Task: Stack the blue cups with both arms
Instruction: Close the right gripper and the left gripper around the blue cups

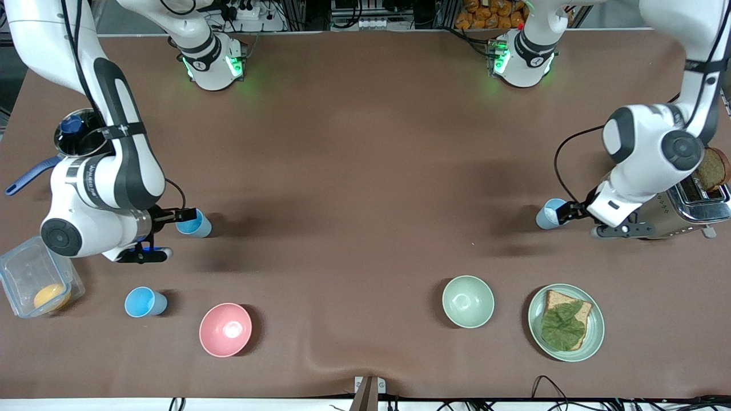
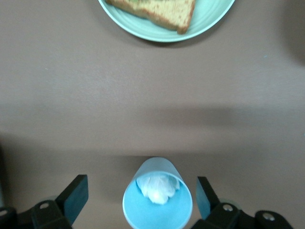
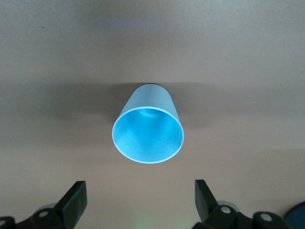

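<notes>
A pale blue cup (image 1: 549, 214) stands on the brown table near the left arm's end. My left gripper (image 1: 564, 212) is open above it; in the left wrist view the cup (image 2: 157, 200) sits between the two fingers (image 2: 75, 196) with a gap on each side. A bright blue cup (image 1: 195, 224) stands near the right arm's end. My right gripper (image 1: 184, 216) is open just beside it; in the right wrist view the cup (image 3: 148, 126) lies ahead of the fingertips (image 3: 76, 196), not between them. A third blue cup (image 1: 145, 302) stands nearer the front camera.
A pink bowl (image 1: 225, 330) and a pale green bowl (image 1: 468, 301) stand near the front edge. A green plate (image 1: 594, 331) holds bread with a leaf. A toaster (image 1: 694, 205) is beside the left gripper. A clear container (image 1: 23, 268) and a pot (image 1: 80, 140) stand by the right arm.
</notes>
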Robot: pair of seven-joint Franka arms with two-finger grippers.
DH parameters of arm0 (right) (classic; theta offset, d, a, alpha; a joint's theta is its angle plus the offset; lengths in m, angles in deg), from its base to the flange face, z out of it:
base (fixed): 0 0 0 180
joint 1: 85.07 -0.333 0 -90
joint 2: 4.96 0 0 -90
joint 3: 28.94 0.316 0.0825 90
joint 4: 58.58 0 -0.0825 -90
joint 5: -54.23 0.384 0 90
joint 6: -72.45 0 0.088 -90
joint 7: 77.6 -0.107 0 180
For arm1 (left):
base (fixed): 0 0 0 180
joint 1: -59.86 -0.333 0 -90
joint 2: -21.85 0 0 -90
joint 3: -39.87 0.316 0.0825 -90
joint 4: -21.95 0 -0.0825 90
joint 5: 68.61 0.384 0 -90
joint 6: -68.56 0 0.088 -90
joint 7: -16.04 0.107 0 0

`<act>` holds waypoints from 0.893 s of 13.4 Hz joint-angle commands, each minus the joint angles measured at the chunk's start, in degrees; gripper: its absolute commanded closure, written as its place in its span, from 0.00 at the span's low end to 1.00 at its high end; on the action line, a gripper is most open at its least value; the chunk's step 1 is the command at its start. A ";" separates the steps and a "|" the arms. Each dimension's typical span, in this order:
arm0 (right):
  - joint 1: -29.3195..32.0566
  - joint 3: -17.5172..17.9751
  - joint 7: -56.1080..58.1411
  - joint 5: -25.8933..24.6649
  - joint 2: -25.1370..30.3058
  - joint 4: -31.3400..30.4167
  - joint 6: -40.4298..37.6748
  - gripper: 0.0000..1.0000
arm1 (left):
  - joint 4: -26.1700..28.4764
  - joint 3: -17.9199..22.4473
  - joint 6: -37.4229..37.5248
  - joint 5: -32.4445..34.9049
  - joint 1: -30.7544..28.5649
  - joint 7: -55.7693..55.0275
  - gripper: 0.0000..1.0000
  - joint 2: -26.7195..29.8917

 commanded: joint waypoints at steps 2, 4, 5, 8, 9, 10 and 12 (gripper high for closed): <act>0.02 -0.30 -0.72 -2.41 -2.13 1.26 0.94 0.00 | 2.50 -0.38 -4.32 0.88 -0.41 0.39 0.00 -1.82; 0.28 -0.30 -0.55 -2.94 -2.74 1.26 1.99 0.00 | 3.64 -0.47 -4.32 0.88 -0.41 0.48 0.00 -1.65; 0.54 -0.30 -0.55 -3.37 -3.53 1.09 2.43 0.00 | 3.90 -0.47 -4.32 0.88 -0.41 0.57 0.00 -1.47; 2.38 -0.30 -0.11 -3.47 -6.25 1.08 4.37 0.00 | 4.35 -0.38 -3.97 0.88 -0.49 1.44 0.00 -0.51; 2.48 -0.22 -0.11 -3.38 -6.69 1.00 4.63 0.00 | 4.35 -0.38 -3.88 0.88 -0.49 2.06 0.00 -0.24; 2.48 -0.22 -0.20 -3.29 -6.87 1.00 4.72 0.00 | 4.26 -0.38 -3.88 0.88 -0.58 2.67 0.00 -0.15; 2.39 -0.22 -0.20 -3.20 -6.96 0.74 4.72 0.65 | 4.35 -0.38 -3.70 0.88 -1.63 3.82 0.00 0.46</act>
